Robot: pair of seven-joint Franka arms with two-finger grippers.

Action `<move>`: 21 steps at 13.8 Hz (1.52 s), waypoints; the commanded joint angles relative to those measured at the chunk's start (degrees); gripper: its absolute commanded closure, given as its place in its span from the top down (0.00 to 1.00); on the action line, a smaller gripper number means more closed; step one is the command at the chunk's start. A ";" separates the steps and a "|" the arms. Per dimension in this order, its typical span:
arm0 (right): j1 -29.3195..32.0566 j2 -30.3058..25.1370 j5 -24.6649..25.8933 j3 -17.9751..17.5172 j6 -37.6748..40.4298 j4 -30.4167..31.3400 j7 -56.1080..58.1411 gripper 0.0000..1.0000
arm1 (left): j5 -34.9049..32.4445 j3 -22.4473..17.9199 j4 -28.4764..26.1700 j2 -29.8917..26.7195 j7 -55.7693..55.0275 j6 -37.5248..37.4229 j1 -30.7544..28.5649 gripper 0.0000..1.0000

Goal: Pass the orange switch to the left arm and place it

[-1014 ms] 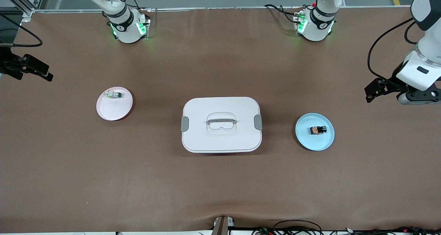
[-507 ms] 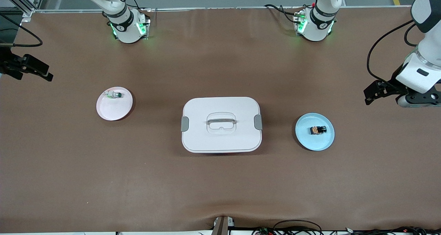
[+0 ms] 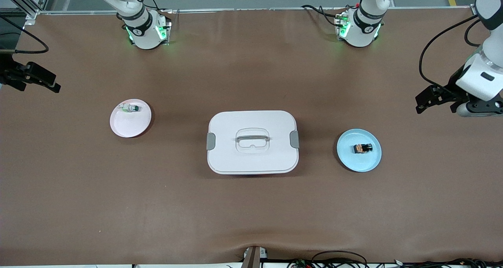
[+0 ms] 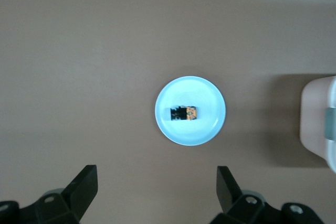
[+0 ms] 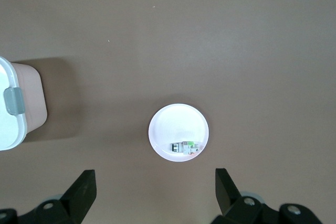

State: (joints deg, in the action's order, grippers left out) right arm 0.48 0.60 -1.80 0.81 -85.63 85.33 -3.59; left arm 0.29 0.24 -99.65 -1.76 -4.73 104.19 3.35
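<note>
Brown table cover [image 3: 251, 213], grey floor strip above, aluminium frame corner [image 3: 23, 2], cables [image 3: 338, 258] along bottom edge

Blue plate [image 3: 353, 162] flat on brown table cover [image 3: 251, 213], lower than left gripper [image 4: 156, 182], out ahead of its fingertips rather than directly beneath.
Pink plate [image 3: 127, 126] flat on same cover, lower than right gripper [image 5: 156, 184], likewise out ahead of its fingertips.
Small whitish switch with green cap [image 3: 130, 108] lying on pink plate, close to rim, on the part nearest right gripper.
Cable bundle [image 3: 338, 260] along table edge nearest front camera.
</note>
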 commanded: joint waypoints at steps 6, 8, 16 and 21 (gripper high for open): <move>-0.21 -1.48 0.66 0.16 -0.86 1.69 0.78 1.00 | 1.82 -1.20 -6.96 -7.21 0.95 -0.73 0.34 1.00; -0.13 -1.48 0.57 0.16 -0.86 1.69 0.78 1.00 | 1.12 -1.20 -5.38 -7.12 1.13 -4.77 0.34 1.00; -0.21 -1.48 0.57 0.16 -0.95 1.51 0.78 1.00 | 1.03 -1.47 1.74 -6.06 0.78 -11.11 0.26 1.00; -0.21 -1.48 0.57 0.16 -1.03 1.51 0.69 1.00 | 1.03 -1.38 2.01 -5.28 0.34 -13.92 0.43 1.00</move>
State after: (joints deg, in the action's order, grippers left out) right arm 0.48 0.60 -1.79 0.81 -85.89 85.33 -3.50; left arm 1.18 -0.68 -99.12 -8.02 -4.73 92.46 3.33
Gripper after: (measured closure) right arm 0.000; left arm 0.000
